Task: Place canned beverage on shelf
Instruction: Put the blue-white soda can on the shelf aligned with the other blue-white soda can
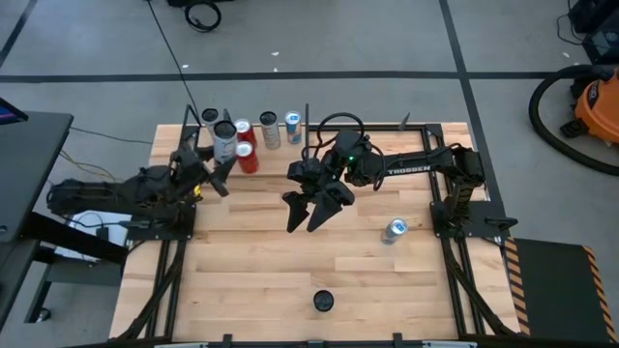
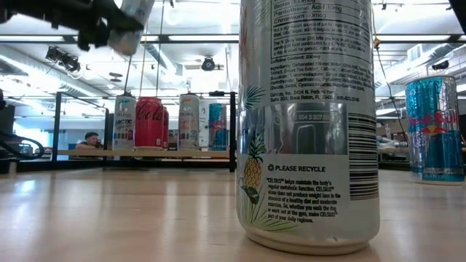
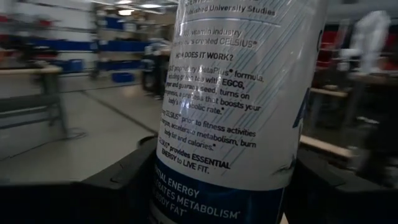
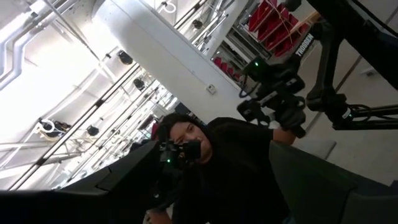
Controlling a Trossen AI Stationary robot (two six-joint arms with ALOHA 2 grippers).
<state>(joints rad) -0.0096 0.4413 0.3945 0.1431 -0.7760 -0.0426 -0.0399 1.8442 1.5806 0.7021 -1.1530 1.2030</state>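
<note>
Silver and white, a canned beverage (image 1: 224, 141) is seen clamped between the fingers of the left claw (image 1: 221, 166), lifted above the shelf (image 1: 253, 126); in the left wrist view the can (image 3: 230, 106) fills the space between the two dark fingers (image 3: 118, 180), and in the low view it (image 2: 135, 25) hangs well above the row of cans standing on the shelf board (image 2: 145, 152). On that shelf, a red can (image 1: 248, 159) is found just beside the held can, with another red can (image 1: 243, 130), a silver can (image 1: 269, 129) and a blue can (image 1: 293, 128) set along the board. The right claw (image 1: 311, 217) is held over the wooden surface (image 1: 290, 280) near the shelf's front, its fingers spread apart and empty. A blue can (image 1: 395, 229) stands well apart from the shelf near the right arm's base, and a dark-topped can (image 1: 323, 302) stands near the surface's front edge.
</note>
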